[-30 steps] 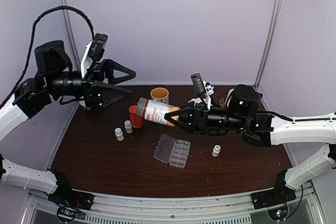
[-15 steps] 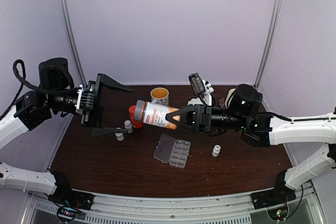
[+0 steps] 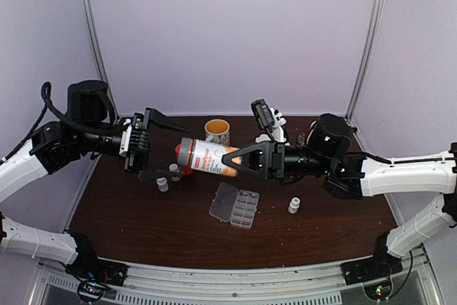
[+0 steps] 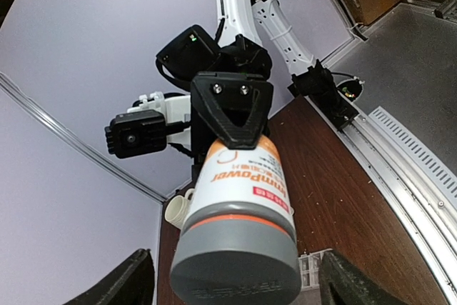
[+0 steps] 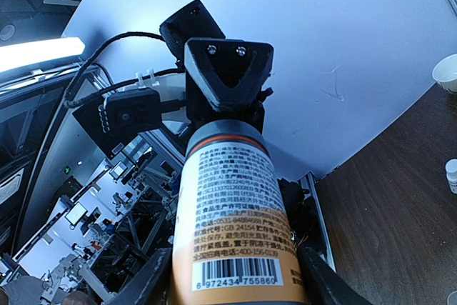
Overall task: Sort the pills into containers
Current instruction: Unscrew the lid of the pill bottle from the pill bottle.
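Pills: we cannot make out any, loose or in the compartments. We judge they are inside the capped bottle. They would be tiny and light, apt to roll, bounce and pour in a rush. They are not things to pinch, so we would move them by tipping their bottle.
Containers: the organizer box (image 3: 245, 209) lies near the middle of the table (image 3: 128, 230), a little towards its near edge, with its clear lid folded open to the left. It looks like thin, light plastic with small cells, and we expect it to skid at a slight nudge.
Pill bottle: the pill bottle (image 3: 208, 157) is orange and white with a printed label. It hangs in the air on its side above the table's far half, its capped end pointing left. It is stiff plastic with a smooth wrap that is likely slippery under twist.
Cap: the grey cap (image 4: 235, 269) is on. We judge its rim is the place to take hold, squarely, with the body braced.
Right claw: the right gripper (image 3: 230, 159) is clamped across the bottle's body near its base.
Left claw: the left gripper (image 3: 175, 151) has its jaws wide apart, one on either side of the cap. As far as we can tell they are not touching it.
Step in hand: we judge it to be uncapping, with nothing poured yet.
Risk: the bottle may turn within the right claw's hold, or pills may spill wide of the cells.
Nearby: a mug (image 3: 217, 130) stands towards the far edge. Two small white bottles (image 3: 163, 184) stand left of the box and one stands right of it.
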Available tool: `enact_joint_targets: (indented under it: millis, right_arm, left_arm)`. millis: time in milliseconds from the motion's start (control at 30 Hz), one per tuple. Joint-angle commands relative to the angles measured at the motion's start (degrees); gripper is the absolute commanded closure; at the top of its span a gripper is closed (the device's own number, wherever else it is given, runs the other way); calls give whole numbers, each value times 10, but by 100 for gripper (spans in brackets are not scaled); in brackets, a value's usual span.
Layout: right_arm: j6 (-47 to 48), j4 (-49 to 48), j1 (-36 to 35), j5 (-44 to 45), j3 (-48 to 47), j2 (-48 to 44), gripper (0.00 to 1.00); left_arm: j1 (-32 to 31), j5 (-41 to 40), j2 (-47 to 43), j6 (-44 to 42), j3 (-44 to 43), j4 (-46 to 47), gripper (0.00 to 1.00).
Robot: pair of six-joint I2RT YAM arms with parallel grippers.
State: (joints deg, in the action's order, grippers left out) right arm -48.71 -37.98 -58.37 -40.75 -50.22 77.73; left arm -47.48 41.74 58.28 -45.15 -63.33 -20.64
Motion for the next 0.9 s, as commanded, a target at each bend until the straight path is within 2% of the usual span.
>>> enact_joint_targets:
  millis: [0,67,167,367,467,567,600,667,700,800,867]
  right_arm:
    - [-13,-38,3,-12,-21,6,90]
    - [-16,-42,3,-12,-22,9,91]
    - [-20,-47,3,-12,-23,15,92]
    - [-14,-43,3,-9,-19,15,93]
    - [28,1,3,7,-21,6,94]
    - [86,41,3,29,-12,-16,94]
    - [107,59,3,37,-12,-23,94]
    - [149,90,2,54,-11,-37,94]
    - [166,102,1,65,-9,-44,94]
    - [212,114,1,104,7,-66,95]
    - [236,112,1,123,18,-79,95]
  left_arm:
    - [-3,-5,5,0,-19,23,22]
    - [-4,-3,5,-1,-18,22,29]
    - [-4,-2,3,3,-18,20,45]
    - [-4,-7,7,41,-24,24,60]
    - [-4,-16,19,139,-34,50,74]
    - [-4,-29,47,266,-61,64,82]
    - [-4,-38,58,309,-74,61,83]
    - [-4,-73,86,416,-112,35,76]
    - [-4,-77,101,468,-133,16,80]
    - [-3,-47,153,621,-188,-18,84]
    - [-3,5,182,721,-201,1,88]
